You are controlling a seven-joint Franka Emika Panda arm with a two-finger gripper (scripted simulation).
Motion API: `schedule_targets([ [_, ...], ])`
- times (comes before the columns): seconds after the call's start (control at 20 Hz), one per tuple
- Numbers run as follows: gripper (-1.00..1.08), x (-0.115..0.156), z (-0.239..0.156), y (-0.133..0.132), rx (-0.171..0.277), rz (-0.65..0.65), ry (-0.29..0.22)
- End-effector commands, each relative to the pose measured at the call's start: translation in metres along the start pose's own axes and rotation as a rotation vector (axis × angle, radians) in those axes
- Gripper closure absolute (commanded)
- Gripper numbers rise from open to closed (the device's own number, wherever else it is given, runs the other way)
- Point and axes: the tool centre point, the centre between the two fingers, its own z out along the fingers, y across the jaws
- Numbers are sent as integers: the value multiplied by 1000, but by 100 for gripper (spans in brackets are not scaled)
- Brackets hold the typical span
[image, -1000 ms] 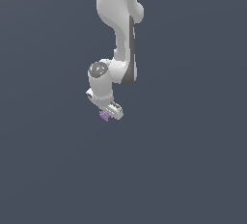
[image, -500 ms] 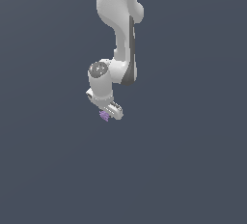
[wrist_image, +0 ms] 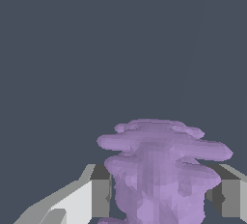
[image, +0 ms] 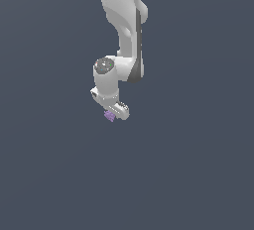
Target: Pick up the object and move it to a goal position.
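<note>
The object (image: 109,116) is a small light-purple lump with a jagged, ridged outline. In the exterior view it sits at the tip of my white gripper (image: 113,115), just below the hand and toward the exterior view's left. In the wrist view the object (wrist_image: 161,170) fills the space between my two fingers (wrist_image: 99,191), which press against both of its sides. My gripper (wrist_image: 161,194) is shut on it. The fingertips show on both sides of the lump.
The white arm (image: 124,35) comes down from the top of the exterior view. Around it there is only a plain dark grey-blue surface (image: 198,164), with no other objects or edges in view.
</note>
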Motion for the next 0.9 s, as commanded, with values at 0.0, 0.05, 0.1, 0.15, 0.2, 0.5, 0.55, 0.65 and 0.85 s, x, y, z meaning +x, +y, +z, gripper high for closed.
schedule_targets([
  [0.0,108,-6,-12,-5,1,-1,1],
  [0.05,108,-9,-18,-8,1,-1,1],
  [0.1,108,-12,-25,-11,1,-1,1],
  [0.15,108,-15,-32,-13,1,0,0],
  [0.2,108,-19,-39,-16,1,0,0],
  [0.5,108,-45,-94,-39,0,0,1],
  [0.55,108,-50,-105,-43,-1,0,1],
  [0.65,108,-60,-126,-52,-1,1,2],
  [0.85,108,-80,-169,-69,-2,1,3],
])
